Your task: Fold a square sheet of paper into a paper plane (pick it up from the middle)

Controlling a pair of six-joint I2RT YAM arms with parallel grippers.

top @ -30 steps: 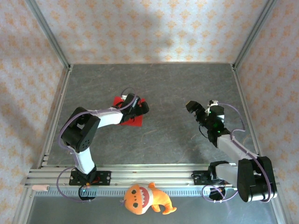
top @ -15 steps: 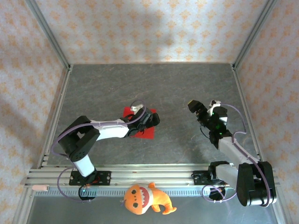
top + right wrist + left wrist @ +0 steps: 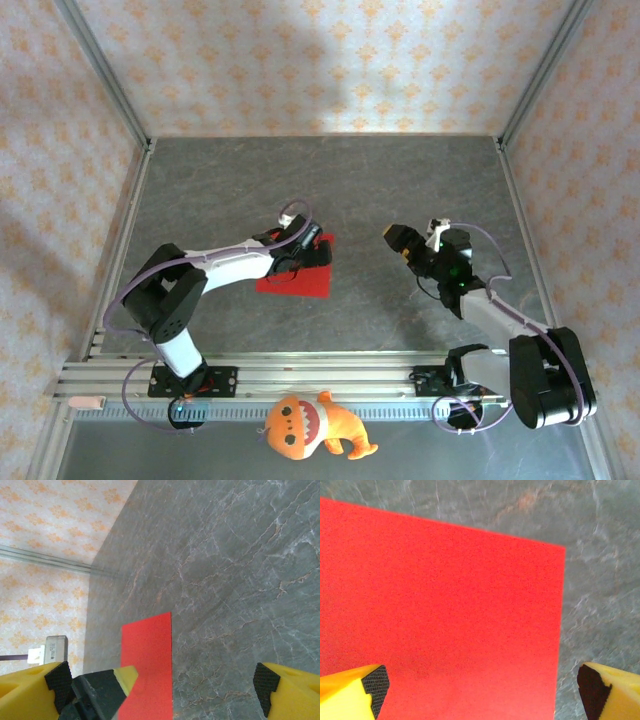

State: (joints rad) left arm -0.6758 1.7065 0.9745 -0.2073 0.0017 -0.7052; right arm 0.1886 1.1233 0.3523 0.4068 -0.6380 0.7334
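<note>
The square sheet of paper [image 3: 303, 281] lies flat and uncreased on the grey table, bright red, left of centre. My left gripper [image 3: 308, 250] hovers over its far part, open. In the left wrist view the paper [image 3: 445, 605] spreads under the left gripper [image 3: 482, 695], whose yellow fingertips [image 3: 355, 692] stand wide apart with nothing between them. My right gripper [image 3: 404, 243] is open to the right of the sheet, apart from it. In the right wrist view the paper [image 3: 150, 650] lies ahead of the right gripper [image 3: 162, 690], partly hidden by a left finger [image 3: 102, 690].
An orange plush toy [image 3: 305, 425] lies on the near rail between the arm bases. Metal frame posts [image 3: 105, 75] and patterned walls [image 3: 330, 60] bound the table [image 3: 400, 180] on three sides. Bare grey surface lies at the back and between the grippers.
The sheet has slid right and nearer with the left gripper, which has since drawn back a little. The right gripper has moved left toward the sheet.
</note>
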